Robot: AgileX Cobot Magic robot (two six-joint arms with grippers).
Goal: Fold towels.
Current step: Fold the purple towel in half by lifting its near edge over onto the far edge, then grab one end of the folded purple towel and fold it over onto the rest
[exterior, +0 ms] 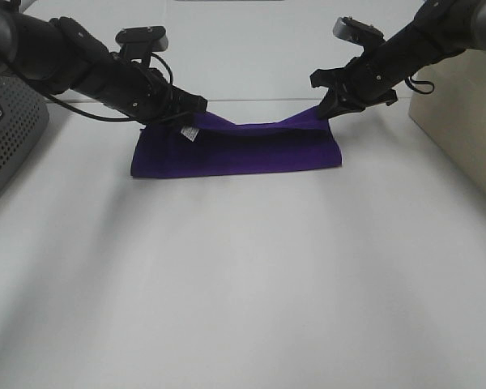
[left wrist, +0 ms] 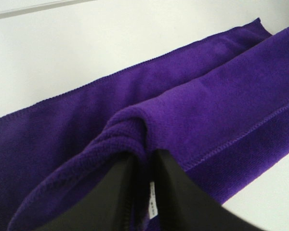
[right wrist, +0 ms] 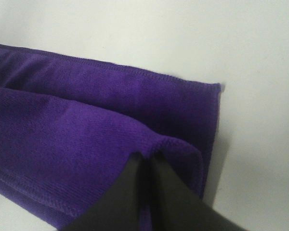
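Note:
The deep purple towel (exterior: 235, 154) lies on the white table (exterior: 243, 275), doubled over into a long band. Its white care tag (exterior: 190, 132) shows near the left end. My left gripper (exterior: 185, 113) is shut on the towel's upper left corner and holds it a little above the table. In the left wrist view the black fingers (left wrist: 183, 192) pinch a fold of the cloth (left wrist: 130, 120), with the tag (left wrist: 152, 197) between them. My right gripper (exterior: 328, 107) is shut on the upper right corner. In the right wrist view its fingers (right wrist: 168, 192) pinch the cloth (right wrist: 86, 130).
A grey perforated box (exterior: 8, 130) stands at the left edge of the table. A beige box (exterior: 462, 130) stands at the right edge. White table surface spreads in front of the towel.

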